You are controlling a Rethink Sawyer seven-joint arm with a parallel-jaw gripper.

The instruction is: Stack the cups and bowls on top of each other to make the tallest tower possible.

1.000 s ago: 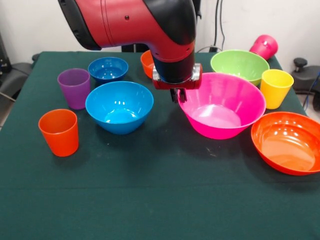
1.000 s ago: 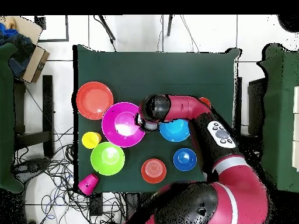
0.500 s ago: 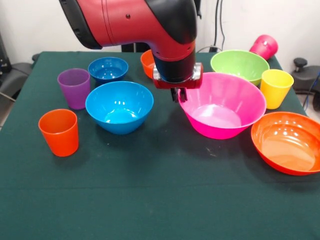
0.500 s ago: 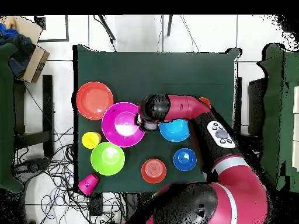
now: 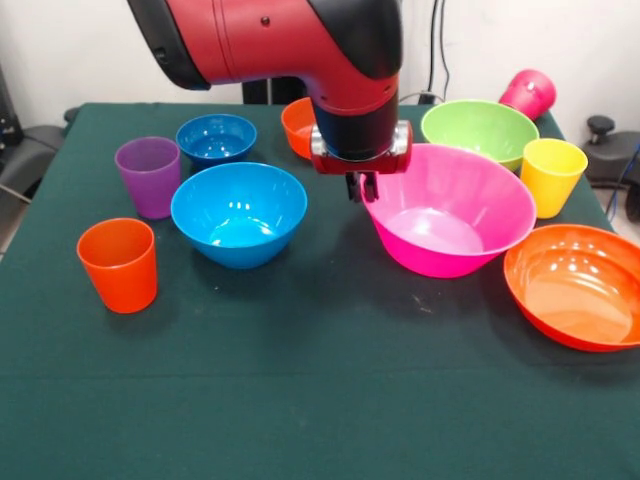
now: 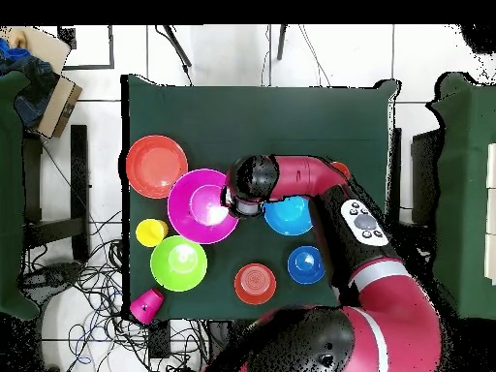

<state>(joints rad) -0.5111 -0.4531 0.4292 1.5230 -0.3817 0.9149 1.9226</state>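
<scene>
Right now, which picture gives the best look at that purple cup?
The front view: the purple cup stands upright and fully visible beside the small blue bowl. The overhead view does not show it; the robot arm apparently covers it.

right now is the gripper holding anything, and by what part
The gripper is at the left rim of the big pink bowl; whether it grips that rim cannot be told.

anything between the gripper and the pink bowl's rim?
Nothing visible. The gripper is already at the left rim of the pink bowl; whether it touches is unclear. The medium blue bowl sits apart on the other side, clear of it.
</scene>
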